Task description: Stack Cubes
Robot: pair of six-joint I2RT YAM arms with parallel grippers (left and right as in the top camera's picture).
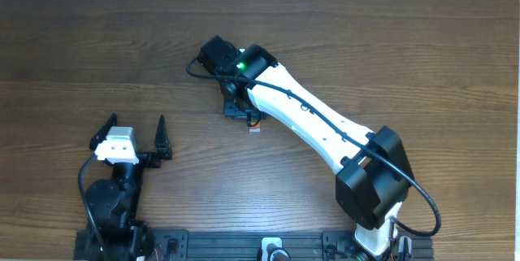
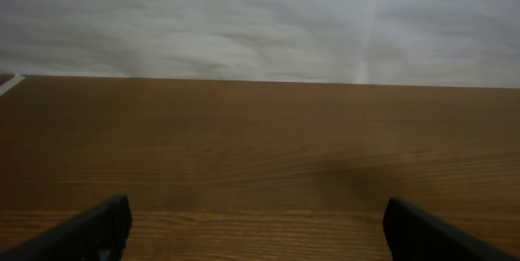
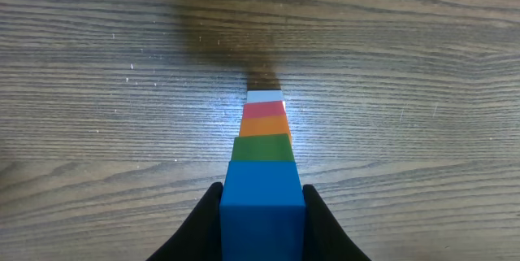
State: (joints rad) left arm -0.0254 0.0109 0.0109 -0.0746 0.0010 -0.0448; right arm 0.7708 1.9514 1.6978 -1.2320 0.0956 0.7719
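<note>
Blue cube (image 3: 262,212) tops the stack (image 3: 262,147) — green, orange, red, white beneath. Left hand (image 1: 136,121), wide open and empty, sits well left of the stack. Right hand (image 3: 262,189) clamps the blue cube — square it on green, then let go gently.

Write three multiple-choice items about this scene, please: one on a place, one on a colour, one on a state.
1. Where does the blue cube sit?
A) on top of the stack
B) lying apart, alone
C) under another cube

2. Which colour lies directly under it?
A) red
B) green
C) white

3. How is the left gripper?
A) shut on a cube
B) open, holding nothing
C) shut, empty

Key:
1 A, the other cubes show beneath it.
2 B, the green cube comes next below.
3 B, its fingers stand far apart over the bare table.
</note>
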